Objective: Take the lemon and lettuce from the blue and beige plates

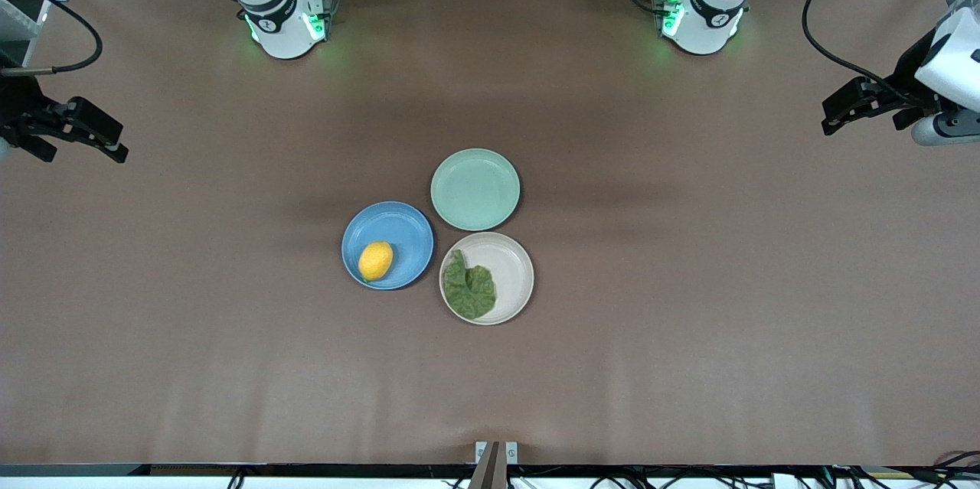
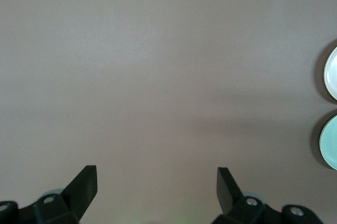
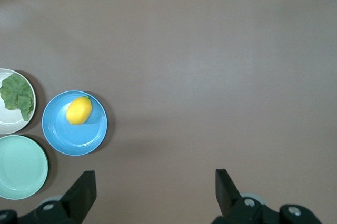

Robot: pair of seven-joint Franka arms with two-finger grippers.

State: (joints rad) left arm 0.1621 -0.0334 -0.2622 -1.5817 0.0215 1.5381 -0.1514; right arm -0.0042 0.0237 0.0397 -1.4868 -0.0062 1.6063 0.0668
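A yellow lemon (image 1: 375,260) lies in the blue plate (image 1: 406,229) at the middle of the table. A dark green lettuce leaf (image 1: 468,288) lies in the beige plate (image 1: 509,263) beside it, toward the left arm's end. The right wrist view shows the lemon (image 3: 79,110), the blue plate (image 3: 79,137), the lettuce (image 3: 16,95) and the beige plate (image 3: 6,125). My right gripper (image 1: 111,143) (image 3: 155,187) is open and empty over the right arm's end of the table. My left gripper (image 1: 833,115) (image 2: 157,184) is open and empty over the left arm's end. Both are well away from the plates.
An empty mint-green plate (image 1: 475,189) lies close to both plates, farther from the front camera; it also shows in the right wrist view (image 3: 21,166). The left wrist view shows only the rims of the beige plate (image 2: 331,74) and the mint-green plate (image 2: 330,142). Bare brown table (image 1: 689,282) surrounds the plates.
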